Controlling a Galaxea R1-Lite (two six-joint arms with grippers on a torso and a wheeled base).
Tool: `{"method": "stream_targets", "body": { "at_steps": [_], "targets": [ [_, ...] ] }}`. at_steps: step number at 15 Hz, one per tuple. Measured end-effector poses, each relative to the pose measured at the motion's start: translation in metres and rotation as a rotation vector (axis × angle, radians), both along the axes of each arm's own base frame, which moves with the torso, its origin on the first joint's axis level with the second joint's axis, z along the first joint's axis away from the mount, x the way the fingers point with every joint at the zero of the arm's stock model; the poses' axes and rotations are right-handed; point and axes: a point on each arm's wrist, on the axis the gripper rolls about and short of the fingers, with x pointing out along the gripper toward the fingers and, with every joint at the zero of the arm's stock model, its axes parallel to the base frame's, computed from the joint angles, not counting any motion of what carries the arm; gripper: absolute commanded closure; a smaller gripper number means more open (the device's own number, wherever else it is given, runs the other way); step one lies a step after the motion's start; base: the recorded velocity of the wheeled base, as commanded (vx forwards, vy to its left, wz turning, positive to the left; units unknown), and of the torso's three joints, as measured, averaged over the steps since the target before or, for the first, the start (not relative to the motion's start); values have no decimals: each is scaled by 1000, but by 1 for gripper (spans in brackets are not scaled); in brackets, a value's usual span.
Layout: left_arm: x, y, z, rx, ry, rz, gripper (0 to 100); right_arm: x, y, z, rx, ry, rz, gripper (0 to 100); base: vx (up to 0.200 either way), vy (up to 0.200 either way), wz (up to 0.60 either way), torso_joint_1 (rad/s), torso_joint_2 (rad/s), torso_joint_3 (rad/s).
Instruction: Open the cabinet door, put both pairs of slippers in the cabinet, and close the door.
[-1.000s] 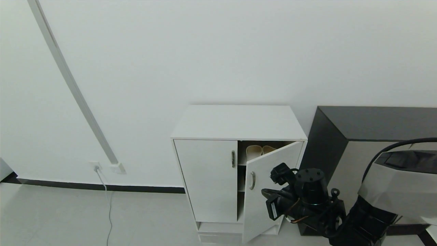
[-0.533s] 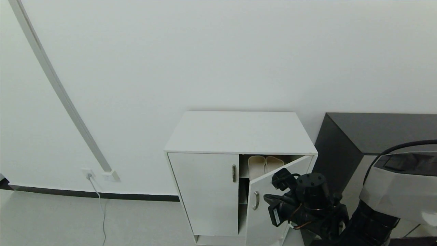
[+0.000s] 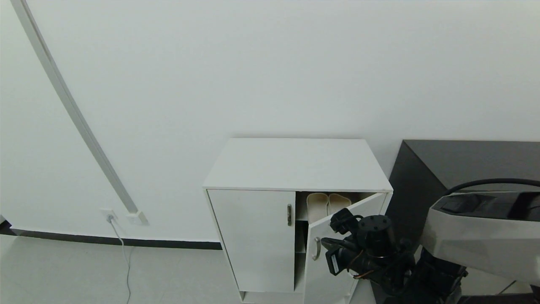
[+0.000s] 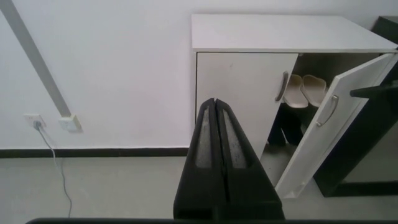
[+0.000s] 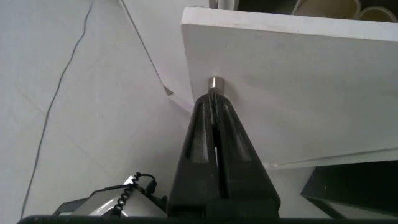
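White cabinet taken as landmark. Found its right-hand door ajar, swung out from the cabinet front, with the handle on the outward face. Beige slippers seen on the cabinet's upper shelf. Possibly a second, darker pair on the level below; too dim to confirm.

Checked right gripper: jaws pressed together, holding nothing, tips at the door's outer face just beside the handle. Checked left gripper: likewise closed and empty, well out in front of the cabinet.

Compared with a second ago: whole head view shifted, so logged as camera motion, not cabinet motion. Over the last half second: door angle about unchanged, right arm edged slightly toward the door.

Judged as the start of the closing push; door not yet shut.
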Motion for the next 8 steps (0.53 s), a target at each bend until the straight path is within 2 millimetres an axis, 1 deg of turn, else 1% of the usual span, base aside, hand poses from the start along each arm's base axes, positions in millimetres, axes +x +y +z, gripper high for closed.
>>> {"method": "stream_targets", "body": {
  "at_steps": [3, 8],
  "targets": [
    [0, 0, 0, 0, 0, 0, 100, 17, 0, -9, 6, -8, -29, 100, 0, 0, 0, 0, 0, 0],
    [0, 0, 0, -1, 0, 0, 100, 36, 5, -17, 10, -12, -44, 100, 0, 0, 0, 0, 0, 0]
  ]
}}
